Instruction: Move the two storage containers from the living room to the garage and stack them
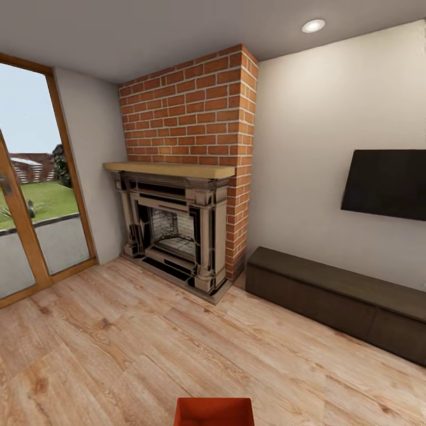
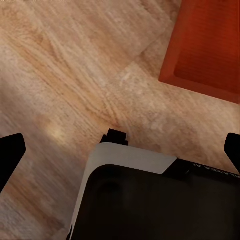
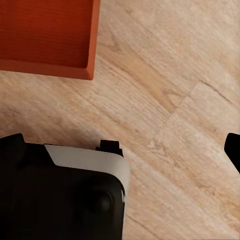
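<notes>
Home living room (image 1: 148,349) — brick fireplace (image 1: 177,231), wall TV (image 1: 387,183), low bench (image 1: 337,302)

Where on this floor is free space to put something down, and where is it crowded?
Free: wood floor between fireplace, glass door and bench. Crowded: the near edge, where an orange-red container sits.

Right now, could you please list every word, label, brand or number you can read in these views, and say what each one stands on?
No text can be read in full.
Small pale lettering on the robot's dark base, in the left wrist view: too blurred and cut off to read.
The storage container, black wall TV, brick fireplace and dark bench: no markings visible.
</notes>
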Robot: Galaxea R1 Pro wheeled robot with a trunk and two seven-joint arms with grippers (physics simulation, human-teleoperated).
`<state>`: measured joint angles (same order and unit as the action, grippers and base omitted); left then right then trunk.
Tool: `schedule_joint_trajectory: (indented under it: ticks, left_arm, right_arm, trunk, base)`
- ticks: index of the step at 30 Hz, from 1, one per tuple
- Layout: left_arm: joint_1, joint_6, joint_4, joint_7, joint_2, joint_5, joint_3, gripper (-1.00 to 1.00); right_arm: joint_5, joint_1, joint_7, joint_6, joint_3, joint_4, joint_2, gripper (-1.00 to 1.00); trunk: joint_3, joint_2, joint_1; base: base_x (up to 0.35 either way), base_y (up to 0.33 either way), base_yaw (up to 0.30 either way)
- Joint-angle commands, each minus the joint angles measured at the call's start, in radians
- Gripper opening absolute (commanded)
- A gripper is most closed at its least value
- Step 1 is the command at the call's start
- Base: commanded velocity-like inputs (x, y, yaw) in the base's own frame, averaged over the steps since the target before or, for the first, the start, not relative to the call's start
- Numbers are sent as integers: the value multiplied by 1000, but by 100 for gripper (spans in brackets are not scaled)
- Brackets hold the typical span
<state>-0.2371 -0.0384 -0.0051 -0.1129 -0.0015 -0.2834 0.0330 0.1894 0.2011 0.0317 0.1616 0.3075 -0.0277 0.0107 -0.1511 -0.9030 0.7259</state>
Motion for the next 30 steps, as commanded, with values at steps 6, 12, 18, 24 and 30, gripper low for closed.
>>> schedule_joint_trajectory:
  ticks: [6, 12, 18, 24, 30]
  left_arm:
    - [-1, -3, 0, -2, 0, -7, 4, 100]
    - [-1, -3, 0, -2, 0, -7, 4, 100]
    - [-1, -3, 0, -2, 0, -7, 4, 100]
    - [-1, -3, 0, -2, 0, -7, 4, 100]
    - [-1, -3, 0, -2, 1, -7, 4, 100]
  right_arm:
    - [10, 1, 1, 6, 8, -3, 0, 100]
    - [8, 1, 0, 6, 10, -3, 0, 100]
    - [3, 1, -1, 6, 11, -3, 1, 100]
    - [1, 1, -1, 4, 13, -3, 2, 100]
    - [7, 1, 0, -3, 10, -3, 0, 100]
  trunk:
    - [-1, -1, 0]
    - [-1, -1, 0]
    - [-1, -1, 0]
    - [-1, -1, 0]
    - [-1, -1, 0]
  base:
    - [0, 0, -89]
    - [0, 0, -14]
    - [0, 0, -1]
    - [0, 0, 0]
    - [0, 0, 0]
